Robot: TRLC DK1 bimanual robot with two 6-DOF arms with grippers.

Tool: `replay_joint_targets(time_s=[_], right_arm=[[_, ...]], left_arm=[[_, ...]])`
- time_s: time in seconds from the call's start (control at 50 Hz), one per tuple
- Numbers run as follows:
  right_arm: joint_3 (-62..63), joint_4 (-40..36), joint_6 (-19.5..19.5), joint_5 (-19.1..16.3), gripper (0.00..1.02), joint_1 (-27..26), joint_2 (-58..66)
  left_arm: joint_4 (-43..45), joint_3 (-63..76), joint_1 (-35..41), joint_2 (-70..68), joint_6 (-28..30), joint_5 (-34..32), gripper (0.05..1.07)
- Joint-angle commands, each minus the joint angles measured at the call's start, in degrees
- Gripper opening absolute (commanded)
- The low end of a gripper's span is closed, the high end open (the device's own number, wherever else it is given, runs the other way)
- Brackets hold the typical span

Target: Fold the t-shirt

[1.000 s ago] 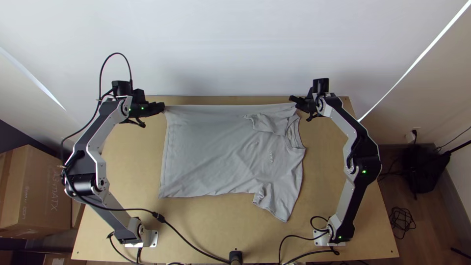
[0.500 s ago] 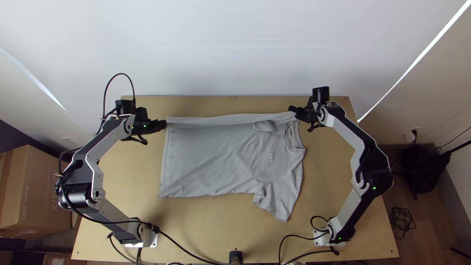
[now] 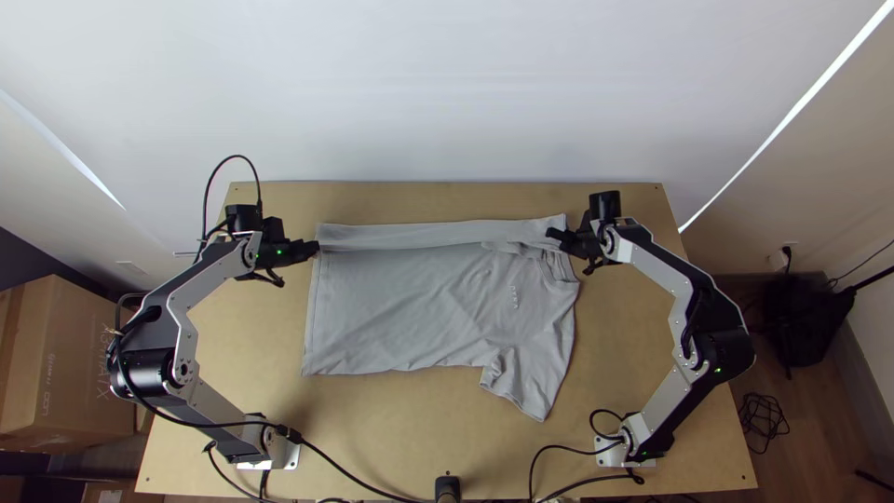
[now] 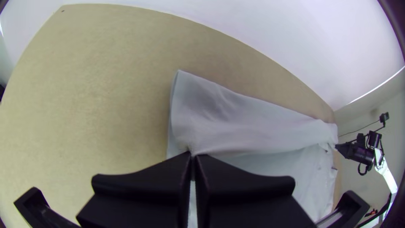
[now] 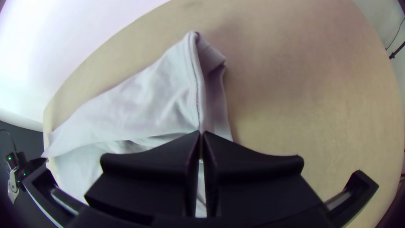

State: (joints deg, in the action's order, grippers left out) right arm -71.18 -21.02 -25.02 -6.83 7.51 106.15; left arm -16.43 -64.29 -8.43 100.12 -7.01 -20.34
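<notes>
My left gripper (image 3: 315,249) is at the left end of the grey t-shirt's (image 3: 400,303) far edge, and my right gripper (image 3: 551,235) holds the far edge near the collar. A strip along the far side is turned over toward the near side; the body and one sleeve lie spread below it. In the left wrist view, my left gripper (image 4: 193,157) is shut on the shirt (image 4: 236,114) at its hem end. My right gripper (image 5: 201,134) pinches the shirt (image 5: 143,101) beside a seam in the right wrist view, fingers together.
Bare wooden table (image 3: 615,373) surrounds the shirt, with a white wall (image 3: 447,93) behind the far edge. A black cable (image 3: 363,466) crosses the near left part of the table. Cardboard boxes (image 3: 70,363) stand off the table at the left.
Both grippers have come toward the table's near side with the shirt's far edge, and the turned-over strip has formed. The near sleeve has stayed where it was.
</notes>
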Motion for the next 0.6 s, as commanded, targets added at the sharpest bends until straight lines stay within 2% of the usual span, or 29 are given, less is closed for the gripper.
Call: replay_joint_targets(time_s=[0.0,0.34,0.36,0.44,0.46,0.52,0.54,0.58], right_arm=[[3.3,1.2,0.6,1.8,0.02,0.5,-1.8],[6.9,4.0,1.0,5.1,0.02,0.2,-2.2],[6.9,4.1,1.0,5.1,0.02,0.1,-2.3],[6.2,4.1,1.4,5.1,0.04,-0.1,-3.2],[6.1,4.1,1.3,5.1,0.09,-0.3,-3.6],[6.2,4.1,1.3,5.1,0.36,-0.6,-5.2],[6.3,4.1,1.2,5.1,0.43,-0.7,-5.7],[6.2,3.9,1.1,5.1,0.56,-1.0,-6.7]], left_arm=[[1.2,2.2,-0.5,-0.9,1.5,1.3,0.08],[3.2,3.8,-1.4,0.1,2.7,2.8,0.09],[3.4,3.9,-1.5,0.1,2.8,3.0,0.13],[3.6,4.3,-1.7,-0.3,4.0,3.1,0.43],[3.5,4.3,-1.8,-0.4,4.0,3.1,0.53],[2.1,3.5,-2.4,-0.5,4.1,3.0,0.93],[1.0,3.0,-2.4,-0.6,4.9,3.0,0.98],[-0.2,2.4,-2.5,-1.2,5.8,3.0,1.01]])
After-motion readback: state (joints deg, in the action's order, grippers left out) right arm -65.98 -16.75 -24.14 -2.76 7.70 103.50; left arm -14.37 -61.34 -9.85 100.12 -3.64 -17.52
